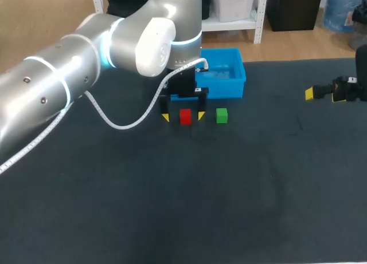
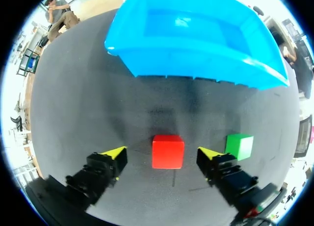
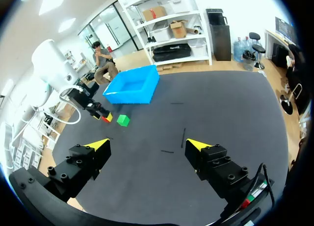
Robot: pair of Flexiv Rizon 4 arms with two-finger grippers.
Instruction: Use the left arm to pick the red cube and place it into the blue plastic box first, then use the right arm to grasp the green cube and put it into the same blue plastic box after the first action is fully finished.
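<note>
Left fingers (image 2: 105, 166), nearest the left wrist camera, stand spread and released, one on each side of the red cube (image 2: 168, 151). A strip of dark counter (image 2: 78, 103) shows between the cube and each yellow tip, so neither finger touches it. The red cube rests flat on the counter, roughly midway between the two tips.

The green cube (image 2: 240, 146) sits on the counter just beside the outer face of one finger, so that this finger stands between the two cubes. It is apart from the red cube and level with it.

Ahead of the fingers, beyond both cubes, lies the blue plastic box (image 2: 186, 71), open side up, with its long front wall facing the cubes. Whether the fingertips reach the counter surface cannot be told.

From the head view, the left arm (image 1: 57, 86) enters from the left and bends down over the near left corner of the box. A white cable (image 1: 126, 123) hangs in a loop from the wrist back to the arm. The red cube lies just in front of the box, with the green cube to its right.

Right fingers (image 3: 83, 162) are likewise spread and released. They hang over the right part of the counter, well apart from both cubes and the box, which show far ahead of them.
</note>
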